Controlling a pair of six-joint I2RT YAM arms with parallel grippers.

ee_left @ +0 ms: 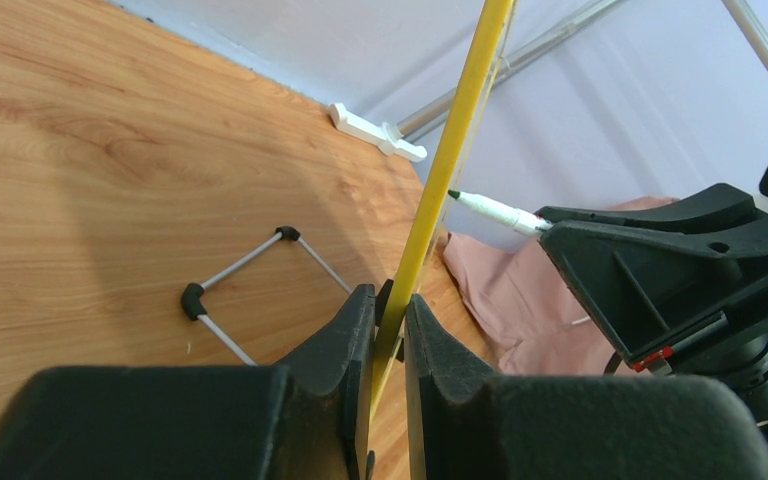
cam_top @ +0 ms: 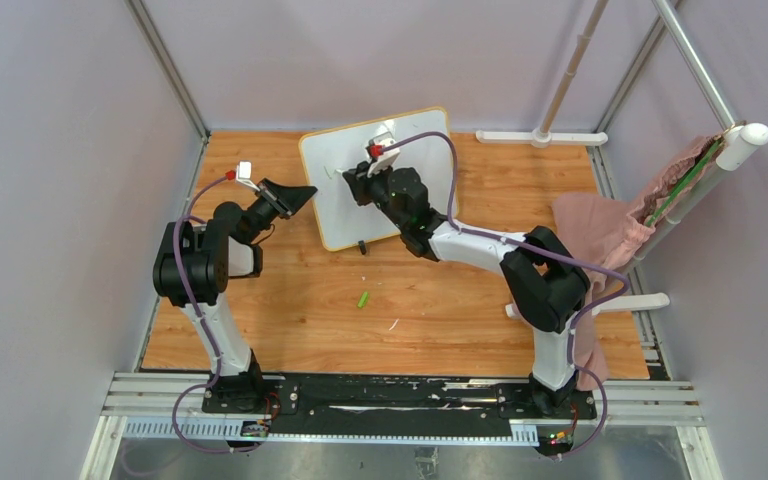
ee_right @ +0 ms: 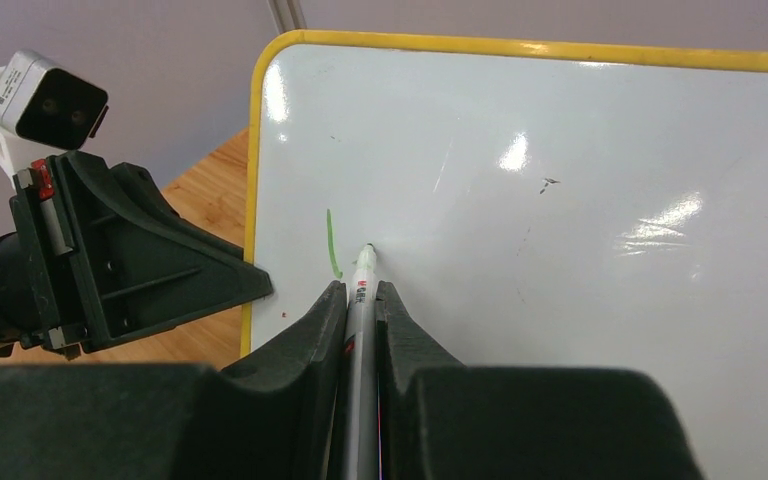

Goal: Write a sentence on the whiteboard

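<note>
Glossy yellow-rimmed whiteboard (ee_right: 580,180) bears one green stroke (ee_right: 332,243); left claw (ee_left: 390,318) clamps its rim, right claw (ee_right: 362,292) clamps a marker (ee_right: 360,335), tip seemingly touching it.

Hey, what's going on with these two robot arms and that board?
The left pincer clamps the yellow rim of the whiteboard, holding it tilted up. The right pincer grips a green-tipped marker, tip against the white face. Only one short green stroke is written so far.

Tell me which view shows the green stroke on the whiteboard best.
Right wrist: the green stroke sits large and sharp beside the marker. Top external gives barely a speck; left wrist sees the whiteboard edge-on, stroke hidden.
</note>
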